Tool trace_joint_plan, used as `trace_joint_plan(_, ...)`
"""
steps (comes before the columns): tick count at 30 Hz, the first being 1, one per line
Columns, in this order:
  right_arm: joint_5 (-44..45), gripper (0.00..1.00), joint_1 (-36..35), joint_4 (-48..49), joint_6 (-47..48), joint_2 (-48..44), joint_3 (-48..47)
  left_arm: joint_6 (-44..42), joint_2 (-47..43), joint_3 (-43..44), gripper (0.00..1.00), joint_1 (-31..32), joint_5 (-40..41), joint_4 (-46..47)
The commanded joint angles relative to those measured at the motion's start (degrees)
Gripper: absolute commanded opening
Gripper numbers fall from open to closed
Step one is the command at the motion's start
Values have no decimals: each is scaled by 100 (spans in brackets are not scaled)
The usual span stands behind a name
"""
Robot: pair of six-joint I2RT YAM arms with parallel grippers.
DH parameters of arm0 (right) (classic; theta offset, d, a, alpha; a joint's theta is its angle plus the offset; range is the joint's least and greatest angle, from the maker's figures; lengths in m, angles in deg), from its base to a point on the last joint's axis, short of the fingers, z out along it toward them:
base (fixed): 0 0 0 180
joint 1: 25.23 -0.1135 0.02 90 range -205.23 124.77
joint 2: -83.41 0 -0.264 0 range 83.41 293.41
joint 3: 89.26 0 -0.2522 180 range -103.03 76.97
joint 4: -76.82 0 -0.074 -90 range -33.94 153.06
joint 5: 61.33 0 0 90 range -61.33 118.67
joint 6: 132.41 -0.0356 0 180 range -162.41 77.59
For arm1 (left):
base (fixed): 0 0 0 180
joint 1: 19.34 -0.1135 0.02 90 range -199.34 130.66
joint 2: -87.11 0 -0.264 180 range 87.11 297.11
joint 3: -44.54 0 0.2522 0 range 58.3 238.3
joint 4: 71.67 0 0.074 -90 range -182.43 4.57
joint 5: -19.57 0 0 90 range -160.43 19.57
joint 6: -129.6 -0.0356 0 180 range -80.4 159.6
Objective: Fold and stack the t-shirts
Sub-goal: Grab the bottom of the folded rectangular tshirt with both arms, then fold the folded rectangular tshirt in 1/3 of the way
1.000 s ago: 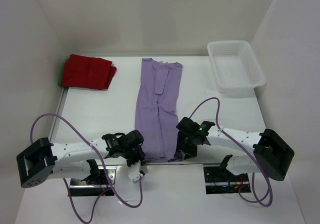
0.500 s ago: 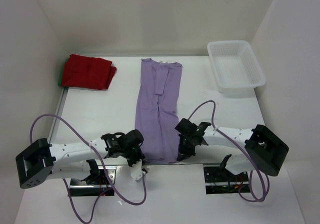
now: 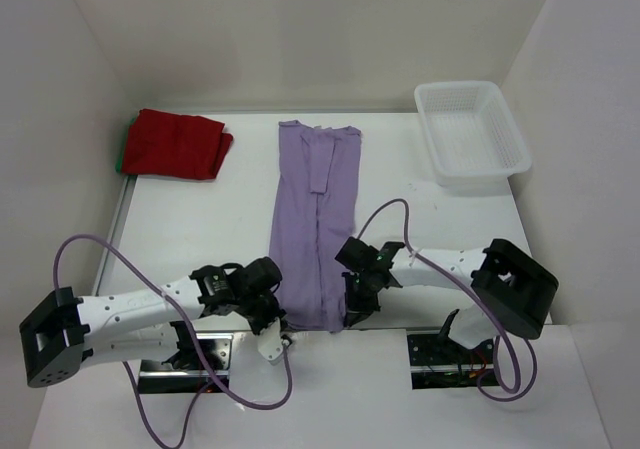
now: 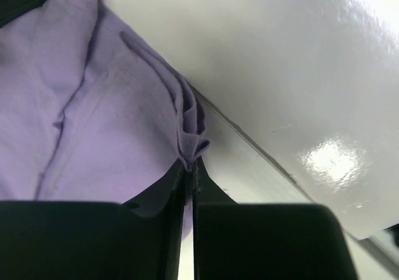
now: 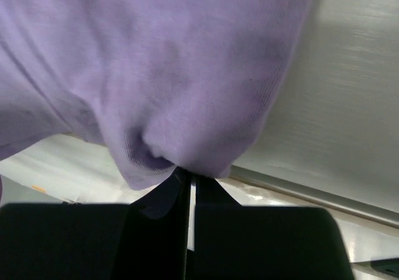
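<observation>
At the near edge of the table [image 3: 190, 224], my left pincer [image 3: 276, 317] and right pincer [image 3: 351, 308] have just clamped shut on the lavender t-shirt [image 3: 315, 219] hem, the right having slid leftward.

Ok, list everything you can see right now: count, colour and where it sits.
lavender t-shirt: 1, pale lavender, a long strip down the table's middle
dark red t-shirt: 1, dark red, folded, far left corner
green t-shirt: 1, bright green, only a sliver showing under the red one's left edge
basket: 1, white lattice plastic, far right corner
table: 1, white
cables: 2, purple, one looping off each arm
left arm: 1, white and black, jaws shut on the lavender hem's near left corner
right arm: 1, white and black, jaws shut on the near right corner
</observation>
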Motion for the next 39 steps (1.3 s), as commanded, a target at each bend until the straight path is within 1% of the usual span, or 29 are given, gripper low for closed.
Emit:
trace_joint_plan(1,224,0,-72,-275,228,-134,-475,871,-213,251,9,35,-238,-135)
trace_joint_plan(2,286,0,-72,-494,228,-291,-615,1108,-292,304,7,35,-150,-64)
trace_joint_plan(4,287,0,103,-654,228,-450,-730,1547,-371,392,6,-210,-96,-2)
trace_joint_plan(6,287,0,218,-778,368,-591,-827,1812,-433,481,6,-386,-96,-2)
trace_joint_plan(7,235,0,270,-873,421,-592,-932,1918,-494,559,6,-605,-96,-2)
trace_joint_plan(10,234,0,446,-1120,737,-443,-1187,2357,-494,744,5,-975,-220,103)
trace_joint_plan(11,234,0,551,-1181,947,-373,-1327,2567,-442,805,5,-1246,-307,173)
trace_joint_plan(13,234,0,692,-1313,1185,-153,-1555,2701,-188,1051,5,-1537,-439,174)
trace_joint_plan(14,234,0,893,-1314,1439,-74,-1635,2771,100,1156,5,-1878,-561,174)
trace_joint_plan(16,234,0,1140,-1436,1686,128,-1933,2824,427,1524,5,-2266,-737,174)
trace_joint_plan(17,234,0,1428,-1437,1826,198,-2048,2824,698,1640,5,-2668,-956,226)
trace_joint_plan(20,181,0,1947,-1437,2328,550,-2593,2824,1148,2114,5,-3145,-1107,384)
trace_joint_plan(24,15,0,2345,-1490,2864,1173,-3391,2938,1702,2728,5,-3339,-1160,525)
trace_joint_plan(28,-117,0,2626,-1490,3049,1753,-3884,3061,2369,3178,5,-3524,-1082,788)
trace_joint_plan(33,-407,0,3109,-1437,3225,2114,-4499,3167,2941,3390,5,-3647,-792,1351)
trace_joint_plan(39,-566,0,3303,-1568,3515,2809,-5274,3273,3451,3653,5,-3824,-729,1764)
